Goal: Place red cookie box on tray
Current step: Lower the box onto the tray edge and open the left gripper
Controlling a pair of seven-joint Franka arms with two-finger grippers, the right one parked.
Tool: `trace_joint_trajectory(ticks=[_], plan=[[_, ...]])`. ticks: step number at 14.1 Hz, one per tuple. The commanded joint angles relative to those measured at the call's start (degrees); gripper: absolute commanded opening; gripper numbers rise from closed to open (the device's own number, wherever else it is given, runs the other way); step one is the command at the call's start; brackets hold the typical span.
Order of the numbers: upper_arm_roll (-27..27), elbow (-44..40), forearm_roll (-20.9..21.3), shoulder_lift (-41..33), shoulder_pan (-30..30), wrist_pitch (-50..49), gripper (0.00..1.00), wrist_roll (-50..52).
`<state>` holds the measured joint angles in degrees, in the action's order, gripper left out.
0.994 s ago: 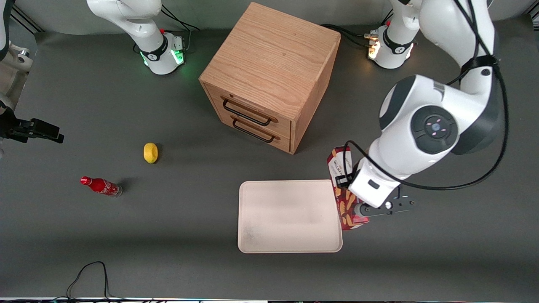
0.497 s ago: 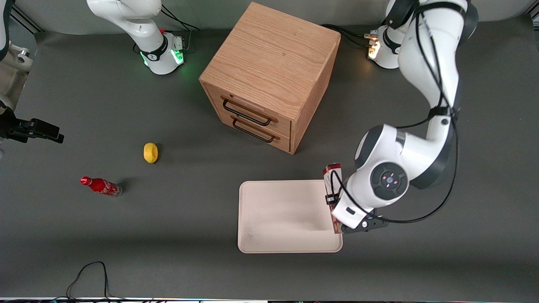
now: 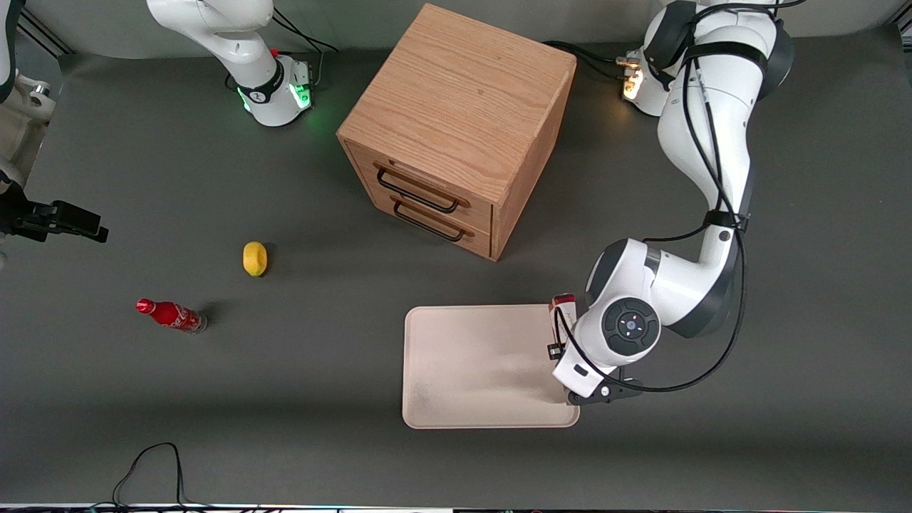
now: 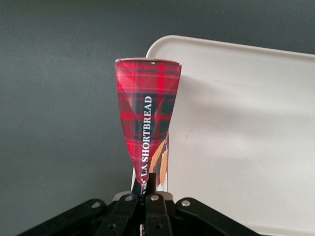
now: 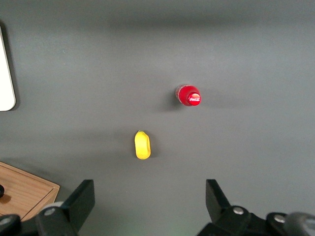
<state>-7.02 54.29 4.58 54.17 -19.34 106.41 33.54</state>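
We see pincer clamped on end of red cookie box. Box hangs over tray rim at working arm's end, long axis along that rim; tray middle lies sideways from pincer.

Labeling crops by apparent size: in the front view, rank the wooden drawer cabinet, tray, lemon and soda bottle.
1. Wooden drawer cabinet
2. Tray
3. Soda bottle
4. Lemon
The cabinet stands taller, so nearer the camera. The gripper holds the cookie box at the tray's edge.
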Motion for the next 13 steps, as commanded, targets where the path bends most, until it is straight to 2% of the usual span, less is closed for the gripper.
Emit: trace_joint_trajectory(ticks=[1,11,13], plan=[[0.16,0.12,1.22,0.23,-0.7,2.21,0.0,-0.5],[0.16,2.23,1.22,1.56,-1.14,7.23,0.0,-0.06],[0.16,2.23,1.22,1.38,-1.06,7.23,0.86,-0.06]])
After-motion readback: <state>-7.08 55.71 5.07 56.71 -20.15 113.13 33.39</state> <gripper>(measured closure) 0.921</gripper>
